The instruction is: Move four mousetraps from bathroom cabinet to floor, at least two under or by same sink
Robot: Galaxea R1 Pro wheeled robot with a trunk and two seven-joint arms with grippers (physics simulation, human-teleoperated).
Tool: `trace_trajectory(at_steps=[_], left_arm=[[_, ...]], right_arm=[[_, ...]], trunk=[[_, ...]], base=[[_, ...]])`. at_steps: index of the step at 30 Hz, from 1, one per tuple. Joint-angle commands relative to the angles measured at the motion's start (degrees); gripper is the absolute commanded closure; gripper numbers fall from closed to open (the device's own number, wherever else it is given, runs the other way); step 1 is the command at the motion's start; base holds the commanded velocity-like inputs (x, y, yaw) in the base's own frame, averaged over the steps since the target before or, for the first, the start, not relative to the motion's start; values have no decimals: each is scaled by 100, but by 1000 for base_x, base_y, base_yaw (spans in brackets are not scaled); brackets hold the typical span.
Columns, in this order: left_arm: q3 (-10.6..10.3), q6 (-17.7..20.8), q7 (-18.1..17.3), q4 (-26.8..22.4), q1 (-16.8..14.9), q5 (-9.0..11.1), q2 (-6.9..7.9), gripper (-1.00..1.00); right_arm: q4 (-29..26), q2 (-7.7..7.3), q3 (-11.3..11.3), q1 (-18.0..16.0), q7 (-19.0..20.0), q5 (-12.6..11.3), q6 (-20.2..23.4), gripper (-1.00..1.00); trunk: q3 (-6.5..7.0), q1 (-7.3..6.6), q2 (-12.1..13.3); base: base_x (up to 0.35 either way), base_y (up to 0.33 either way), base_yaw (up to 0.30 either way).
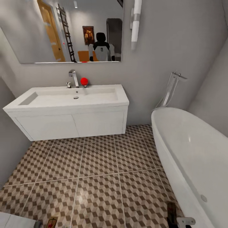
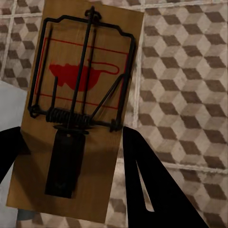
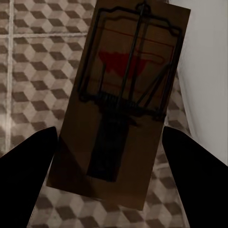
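bathtub point(image 1: 190, 148) right of sink point(image 1: 68, 99)

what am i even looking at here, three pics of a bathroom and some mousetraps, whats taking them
These are simulator renders from a wheeled robot with two arms. You can see its reflection in the mirror.

The big picture comes from a camera on its head, looking forward and down at a white sink, a bathtub and a cube-patterned tiled floor.

The other two come from cameras mounted near each gripper, looking along its two dark fingers. In the left wrist view, the left gripper holds a wooden mousetrap with a red mouse printed on it. In the right wrist view, the right gripper holds a second mousetrap, in shadow. Both hang above the floor tiles, so neither trap has been set down yet.
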Motion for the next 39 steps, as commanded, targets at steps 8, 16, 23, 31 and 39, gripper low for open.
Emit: trace_trajectory(at_steps=[8,16,23,31,39], left_arm=[[-48,-17,48,17,-8,-13,-4,100],[-48,-17,48,17,-8,-13,-4,100],[-53,-17,42,17,-8,-13,-4,100],[-53,-17,31,17,-8,-13,3,100],[-53,-17,21,17,-8,-13,5,100]], right_arm=[[3,-2,6,-1,22,-44,-18,100],[3,-2,6,-1,22,-44,-19,100],[1,-2,6,-1,23,-44,-19,100],[3,-2,6,-1,25,-44,-19,100],[3,-2,6,-1,31,-44,-19,100]], trunk=[[-21,1,-2],[-37,1,-2],[-51,1,-2],[-53,1,-2],[-43,1,-2]], base=[[37,0,285],[1,0,285],[159,0,236],[321,0,26],[286,0,-80]])
